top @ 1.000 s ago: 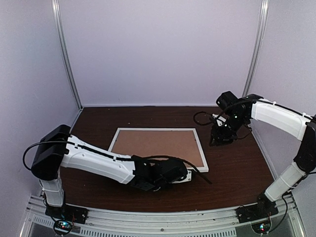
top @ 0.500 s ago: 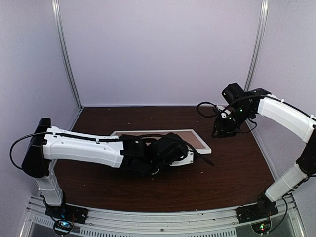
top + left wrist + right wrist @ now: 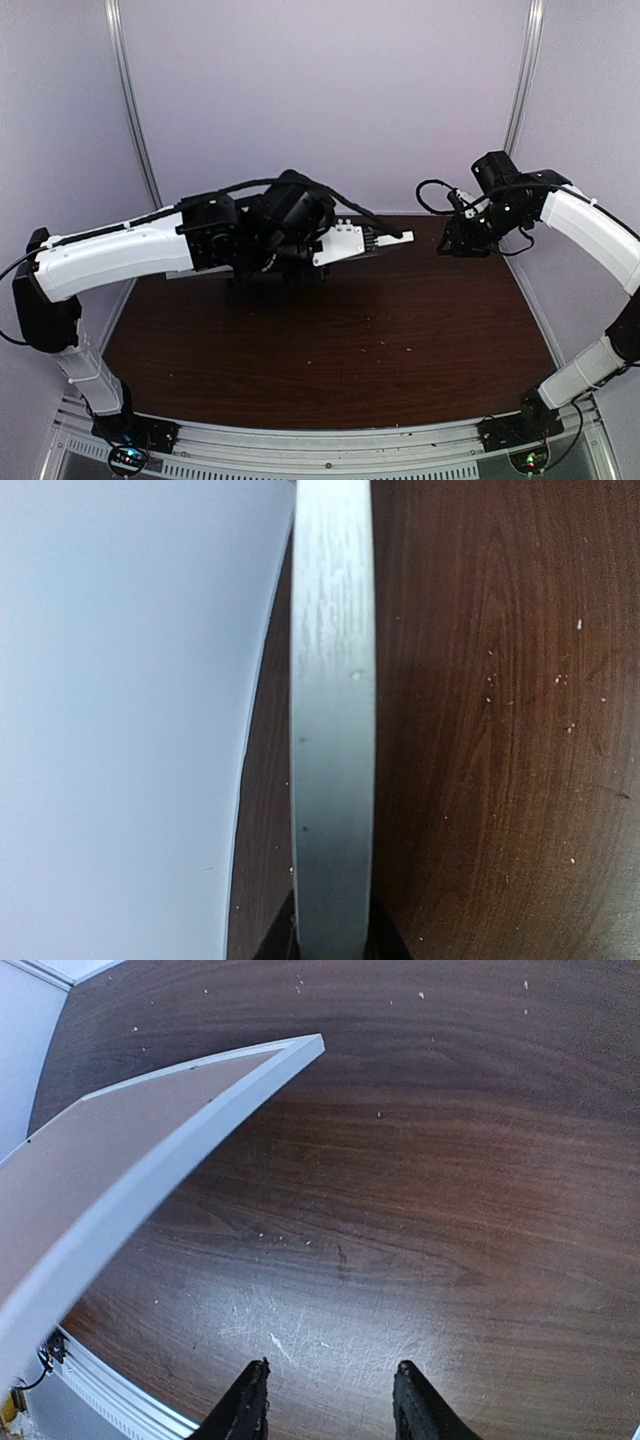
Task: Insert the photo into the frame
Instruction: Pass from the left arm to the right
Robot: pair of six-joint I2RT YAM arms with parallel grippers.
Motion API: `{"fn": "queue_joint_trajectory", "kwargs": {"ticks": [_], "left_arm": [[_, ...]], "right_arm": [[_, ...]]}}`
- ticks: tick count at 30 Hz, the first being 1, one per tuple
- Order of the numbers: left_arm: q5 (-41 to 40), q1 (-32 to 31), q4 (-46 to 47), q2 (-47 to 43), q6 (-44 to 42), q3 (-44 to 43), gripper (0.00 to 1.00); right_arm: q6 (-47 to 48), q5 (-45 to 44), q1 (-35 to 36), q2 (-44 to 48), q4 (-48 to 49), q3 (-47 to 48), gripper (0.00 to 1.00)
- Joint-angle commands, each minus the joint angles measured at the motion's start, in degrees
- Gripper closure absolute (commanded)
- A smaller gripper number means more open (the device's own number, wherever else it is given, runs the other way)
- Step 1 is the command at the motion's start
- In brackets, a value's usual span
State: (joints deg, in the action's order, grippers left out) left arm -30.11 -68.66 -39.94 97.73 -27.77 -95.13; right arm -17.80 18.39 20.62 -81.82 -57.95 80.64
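Note:
My left gripper [image 3: 332, 935] is shut on the frame [image 3: 332, 710], whose white edge runs straight up the left wrist view between the dark fingertips. From the top camera the frame [image 3: 406, 238] hangs edge-on above the table's far side, mostly hidden behind the left arm and gripper [image 3: 385, 238]. In the right wrist view the frame's brown back [image 3: 110, 1150] and white rim slant in from the left. My right gripper [image 3: 330, 1400] is open with nothing in it, hovering at the far right [image 3: 455, 245], apart from the frame's corner. The photo is out of view.
The dark wood table [image 3: 330, 340] lies below both arms. Pale purple walls [image 3: 320, 100] enclose the back and sides, with metal posts in the corners. An aluminium rail [image 3: 320, 440] runs along the near edge.
The left arm has lifted the frame off the table and swung it up towards the back, so it now shows edge-on. The right gripper has risen and its jaws have spread a little.

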Motion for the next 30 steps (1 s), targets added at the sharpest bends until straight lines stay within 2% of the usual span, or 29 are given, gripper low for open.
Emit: {"fn": "queue_joint_trajectory", "kwargs": {"ticks": [1, 6, 11, 16, 25, 30], "left_arm": [[5.81, 4.03, 1.65, -5.60, 5.09, -6.67, 1.00], [14.64, 9.35, -2.74, -7.39, 9.44, -11.70, 1.00], [20.37, 13.80, -4.61, -8.90, 13.05, -16.13, 1.00], [26.50, 16.21, -12.03, -6.66, 13.60, -25.87, 1.00], [32.81, 17.95, -26.38, 1.24, 9.75, -40.06, 1.00], [37.01, 19.02, -32.27, 3.89, 7.35, -44.10, 1.00]], "right_arm": [[1.12, 1.90, -0.67, 1.84, 2.95, 2.13, 0.55], [3.09, 4.52, -0.67, 3.08, 5.96, 2.13, 0.46], [3.40, 9.18, -0.67, 5.31, 12.32, 0.81, 0.42], [4.83, 14.91, -0.02, 5.57, 16.77, 1.27, 0.29], [7.87, 19.65, 2.21, 6.88, 21.45, 1.88, 0.25], [11.61, 19.97, 4.43, 8.02, 22.27, 1.13, 0.23]]}}
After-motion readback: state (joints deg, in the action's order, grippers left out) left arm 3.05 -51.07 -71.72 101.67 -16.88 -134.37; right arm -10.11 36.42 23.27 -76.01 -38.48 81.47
